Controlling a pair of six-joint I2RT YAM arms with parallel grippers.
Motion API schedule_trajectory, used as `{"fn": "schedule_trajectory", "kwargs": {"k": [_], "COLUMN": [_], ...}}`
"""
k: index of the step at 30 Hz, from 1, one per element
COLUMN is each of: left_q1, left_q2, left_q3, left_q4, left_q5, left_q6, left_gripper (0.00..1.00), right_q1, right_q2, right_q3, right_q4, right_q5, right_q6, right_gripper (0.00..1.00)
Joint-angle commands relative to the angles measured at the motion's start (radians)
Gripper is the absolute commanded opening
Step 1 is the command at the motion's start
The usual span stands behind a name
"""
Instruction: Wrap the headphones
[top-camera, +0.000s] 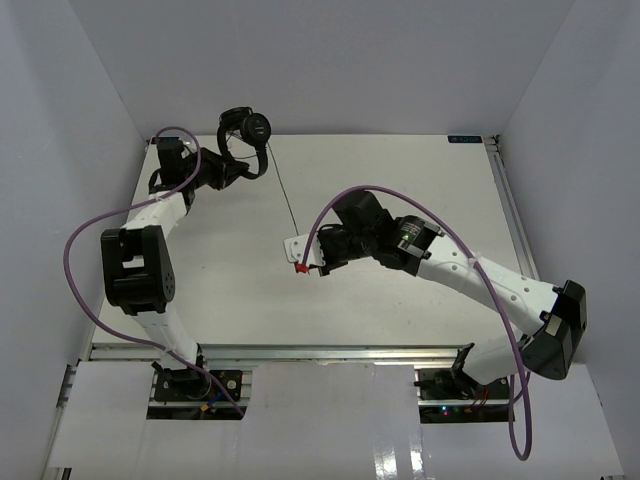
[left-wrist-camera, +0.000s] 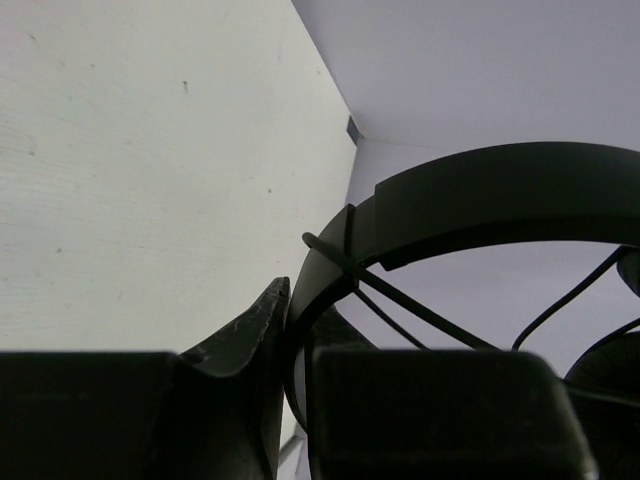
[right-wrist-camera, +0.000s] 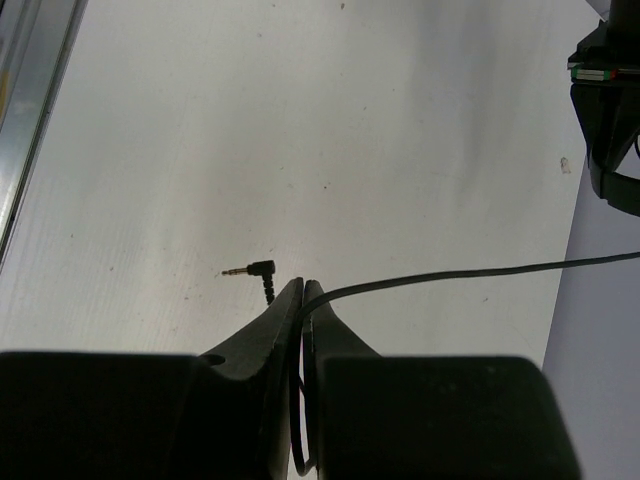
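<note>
headphones (top-camera: 250, 133): held up over the counter's (top-camera: 420, 190) far-left corner | left end effector (left-wrist-camera: 289, 310): clamped tight on headband (left-wrist-camera: 480, 200) | cord (top-camera: 288, 200): a strand crosses the band, then runs to right end effector (right-wrist-camera: 302, 292), which pinches it near the plug (right-wrist-camera: 256, 270) | step (judged): winding cord | next: circle the band, cord kept taut

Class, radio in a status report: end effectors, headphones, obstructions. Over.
Left end effector shut on headphones, at headband. Right end effector shut on cord, near plug. Nothing seen blocking.
</note>
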Motion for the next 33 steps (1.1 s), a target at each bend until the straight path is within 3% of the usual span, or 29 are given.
{"fn": "schedule_trajectory", "kwargs": {"k": [1, 8, 18, 24, 33], "left_q1": [0.0, -0.05, -0.233, -0.299, -0.343], "left_q2": [-0.01, 0.026, 0.109, 0.107, 0.034], "left_q3": [0.088, 0.156, 0.309, 0.257, 0.164], "left_q4": [-0.145, -0.278, -0.496, -0.521, -0.523], "left_q5": [-0.115, -0.202, -0.395, -0.5, -0.513], "left_q6": [0.163, 0.342, 0.624, 0.736, 0.866], "left_gripper": [0.0, 0.0, 0.0, 0.0, 0.0], "right_q1": [0.02, 0.041, 0.045, 0.04, 0.007], "right_q2": [-0.004, 0.037, 0.084, 0.072, 0.051], "right_q3": [0.054, 0.084, 0.144, 0.151, 0.111], "right_q4": [-0.018, -0.028, -0.025, -0.011, 0.017], "right_q5": [0.019, 0.067, 0.171, 0.26, 0.348], "right_q6": [-0.018, -0.061, -0.149, -0.217, -0.283], "right_gripper": [0.08, 0.08, 0.08, 0.08, 0.08]}}
